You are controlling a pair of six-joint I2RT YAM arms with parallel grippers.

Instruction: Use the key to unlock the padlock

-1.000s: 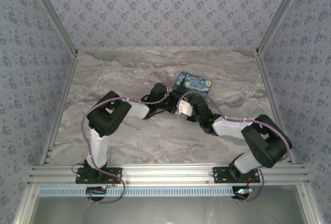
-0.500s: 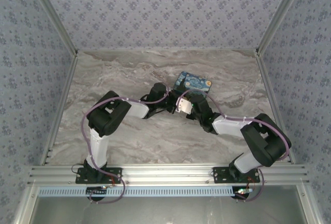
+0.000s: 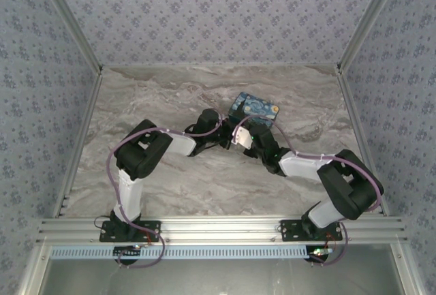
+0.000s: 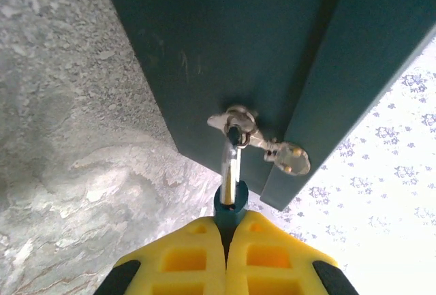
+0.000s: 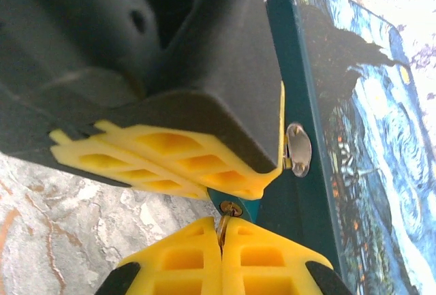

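In the left wrist view my left gripper (image 4: 230,221) is shut on the tiny teal padlock (image 4: 229,208). The padlock's silvery loop (image 4: 233,165) runs up through the metal hasp ring (image 4: 238,120) on the dark box front. In the right wrist view my right gripper (image 5: 222,230) is shut on a brass key (image 5: 225,221). The key's tip sits in the keyhole (image 5: 231,208) on the padlock's teal underside (image 5: 240,206). The left gripper's yellow fingers (image 5: 170,155) lie just above. From above, both grippers (image 3: 231,138) meet at the box's near-left side.
The blue-and-yellow swirl-painted box (image 3: 254,108) lies at mid-table on the marble top (image 3: 170,90); its painted lid (image 5: 361,138) and a silver hasp plate (image 5: 298,148) show to the right. Patterned walls and aluminium rails (image 3: 82,138) enclose the table.
The right wrist has edged up and to the left, closer to the left gripper and the box. The box has shifted slightly. The left arm has barely moved.
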